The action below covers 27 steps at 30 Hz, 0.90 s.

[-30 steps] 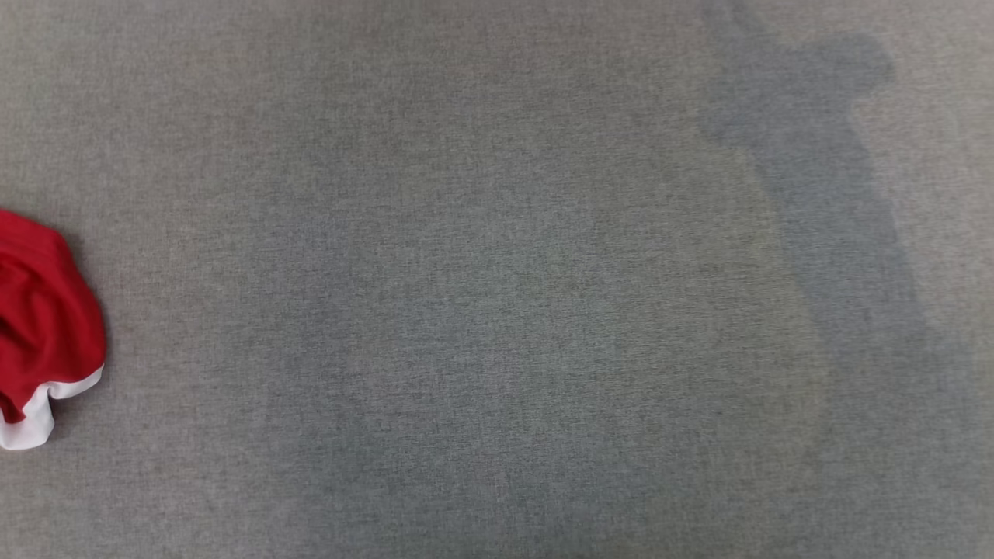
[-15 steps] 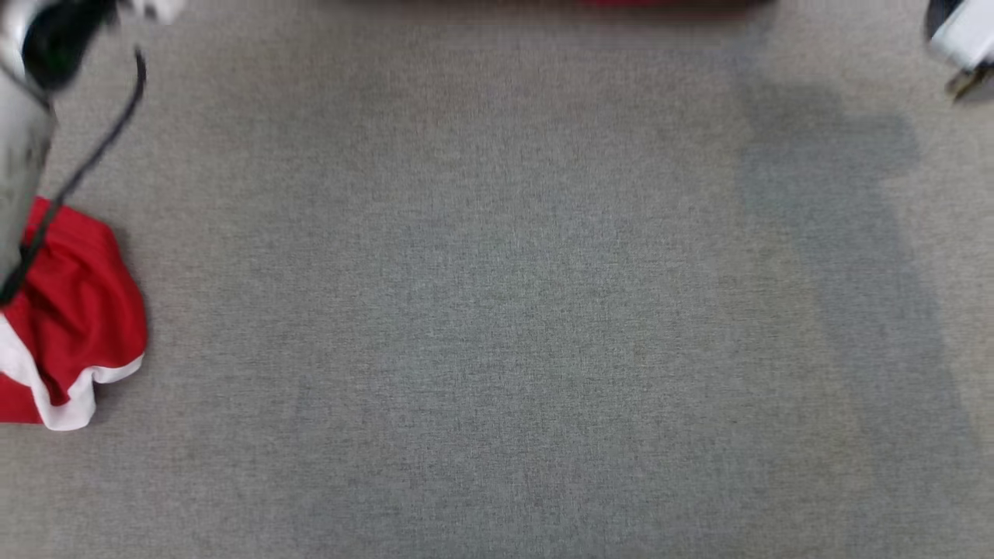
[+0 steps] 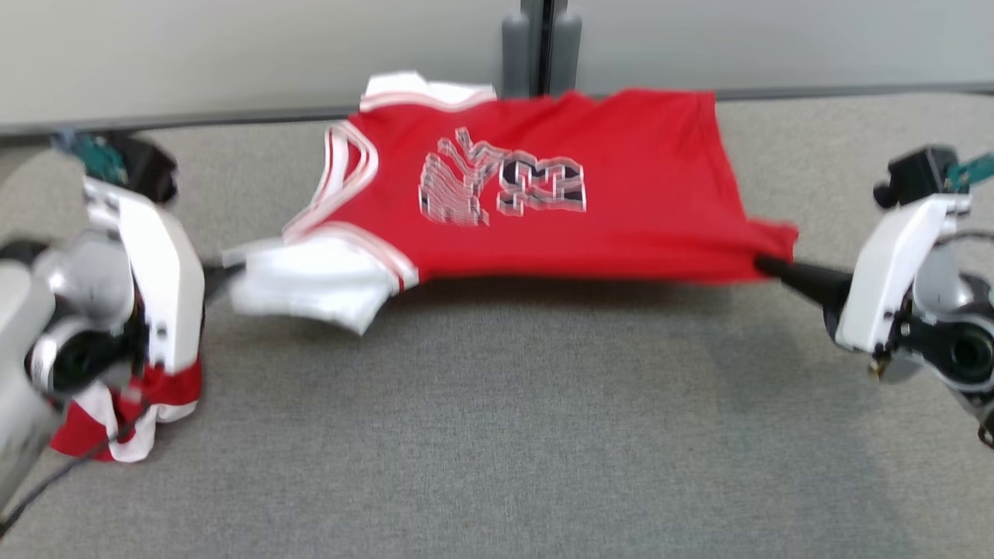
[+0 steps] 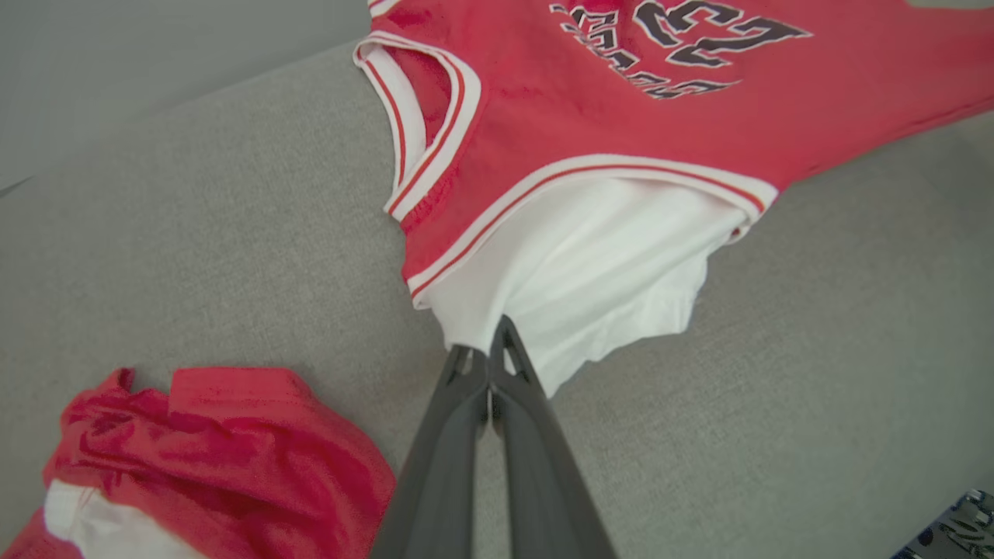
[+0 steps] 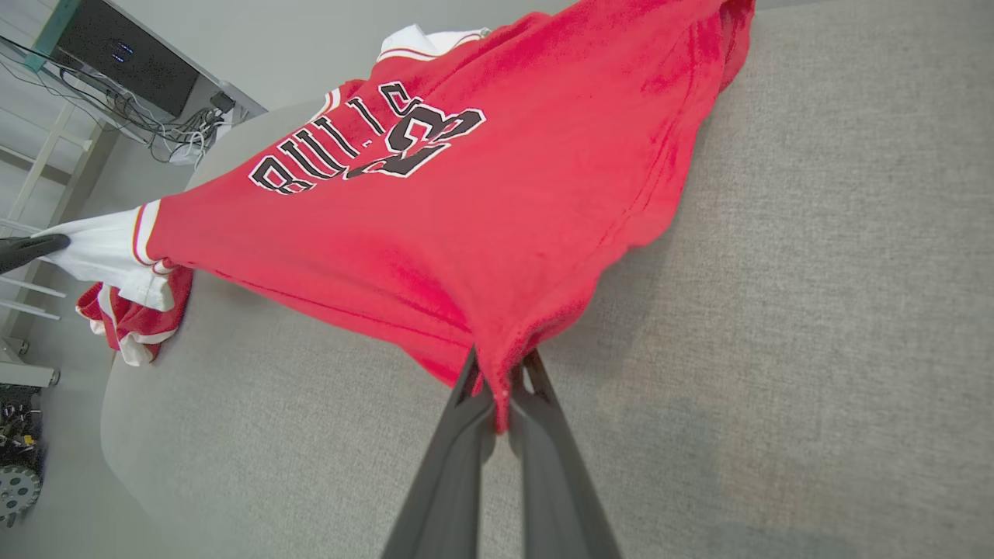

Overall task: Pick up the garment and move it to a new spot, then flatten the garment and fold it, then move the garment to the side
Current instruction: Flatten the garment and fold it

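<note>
A crumpled red and white cloth (image 3: 109, 431) lies at the left edge of the soft grey woven worktop (image 3: 497, 450), partly hidden by the left arm (image 3: 155, 264). The red jersey with white trim and dark letters (image 3: 621, 225) is stretched over the worktop's back middle. The left end effector (image 4: 486, 353) pinches its white sleeve and the right end effector (image 5: 501, 380) pinches its red corner. The letters look blurry from the head.
</note>
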Motion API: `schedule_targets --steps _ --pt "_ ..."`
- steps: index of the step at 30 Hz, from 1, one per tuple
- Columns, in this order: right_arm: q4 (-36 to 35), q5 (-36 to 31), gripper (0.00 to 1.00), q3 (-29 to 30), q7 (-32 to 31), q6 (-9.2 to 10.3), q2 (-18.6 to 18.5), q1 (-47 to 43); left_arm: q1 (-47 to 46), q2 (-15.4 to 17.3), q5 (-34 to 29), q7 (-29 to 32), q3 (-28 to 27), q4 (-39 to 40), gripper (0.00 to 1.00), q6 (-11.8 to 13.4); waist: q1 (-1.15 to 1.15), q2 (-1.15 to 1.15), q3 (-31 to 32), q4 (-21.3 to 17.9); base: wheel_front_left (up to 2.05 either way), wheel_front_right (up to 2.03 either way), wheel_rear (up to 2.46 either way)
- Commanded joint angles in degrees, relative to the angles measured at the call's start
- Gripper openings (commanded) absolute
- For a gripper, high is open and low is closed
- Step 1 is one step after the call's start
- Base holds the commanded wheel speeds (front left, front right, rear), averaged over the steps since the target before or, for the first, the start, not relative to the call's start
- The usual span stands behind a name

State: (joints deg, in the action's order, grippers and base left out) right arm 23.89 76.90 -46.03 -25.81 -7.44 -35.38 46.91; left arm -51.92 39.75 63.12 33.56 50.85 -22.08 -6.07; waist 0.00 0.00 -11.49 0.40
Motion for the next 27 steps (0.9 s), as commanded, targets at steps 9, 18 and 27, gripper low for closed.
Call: schedule_targets --steps 9,18,27 --pt "-7.03 3.27 0.0 -1.86 -6.69 -0.09 -7.61 -11.64 13.72 12.71 9.82 13.5 2.22 24.73 0.0 9.42 0.0 0.0 7.31 -0.63 0.0 0.0 0.0" --pt "-21.19 5.35 0.0 1.09 -11.57 -0.09 -17.77 -21.95 21.14 22.69 16.24 18.84 2.84 44.57 0.0 17.21 0.0 0.0 5.21 -1.28 0.0 0.0 0.0" --pt "-24.18 3.26 0.0 5.49 -13.3 -0.09 -17.63 -24.37 19.02 22.21 17.98 17.86 0.2 43.81 0.0 18.2 0.0 0.0 2.76 -2.32 0.0 0.0 0.0"
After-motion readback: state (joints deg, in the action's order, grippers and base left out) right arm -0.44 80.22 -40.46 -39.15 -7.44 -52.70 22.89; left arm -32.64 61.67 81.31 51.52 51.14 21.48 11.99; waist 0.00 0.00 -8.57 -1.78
